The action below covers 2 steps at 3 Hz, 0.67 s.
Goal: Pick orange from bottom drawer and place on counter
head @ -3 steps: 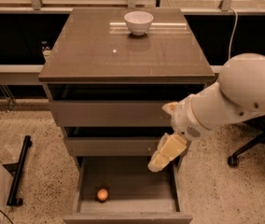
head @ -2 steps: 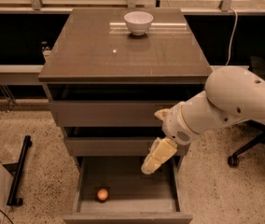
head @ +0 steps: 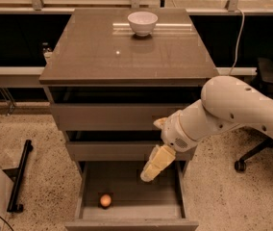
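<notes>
My end effector [head: 149, 174] hangs over the open bottom drawer [head: 131, 222]; the orange [head: 105, 200] lies apart, lower-left of it. My end effector is wide open.

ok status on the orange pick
Gripper above open bottom drawer, right of middle. Orange on drawer floor, front left, apart from gripper. Nothing between them.

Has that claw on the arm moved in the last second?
Yes. The gripper has shifted left and slightly down over the open bottom drawer, away from its right wall, towards the orange.
</notes>
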Motion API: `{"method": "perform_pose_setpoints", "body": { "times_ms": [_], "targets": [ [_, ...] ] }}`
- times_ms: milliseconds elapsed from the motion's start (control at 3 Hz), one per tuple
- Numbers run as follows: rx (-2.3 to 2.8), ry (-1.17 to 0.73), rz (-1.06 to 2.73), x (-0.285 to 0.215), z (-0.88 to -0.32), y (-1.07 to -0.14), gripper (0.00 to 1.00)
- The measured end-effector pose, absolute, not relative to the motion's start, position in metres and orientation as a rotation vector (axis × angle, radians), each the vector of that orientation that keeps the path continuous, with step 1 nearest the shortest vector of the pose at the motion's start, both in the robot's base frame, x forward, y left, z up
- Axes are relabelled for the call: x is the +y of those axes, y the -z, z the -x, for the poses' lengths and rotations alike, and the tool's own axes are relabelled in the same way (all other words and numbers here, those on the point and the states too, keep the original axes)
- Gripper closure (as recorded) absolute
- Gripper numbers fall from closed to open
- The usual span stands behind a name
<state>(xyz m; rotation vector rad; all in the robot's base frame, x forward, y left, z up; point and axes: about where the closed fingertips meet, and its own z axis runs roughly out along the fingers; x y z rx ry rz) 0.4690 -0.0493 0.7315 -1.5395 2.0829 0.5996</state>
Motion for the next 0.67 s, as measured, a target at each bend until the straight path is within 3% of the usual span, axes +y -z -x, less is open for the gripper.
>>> {"method": "perform_pose_setpoints", "body": {
  "times_ms": [667],
  "targets": [
    [2.125,-0.613,1.554,-0.031,-0.464,-0.707,0.00]
  ]
}}
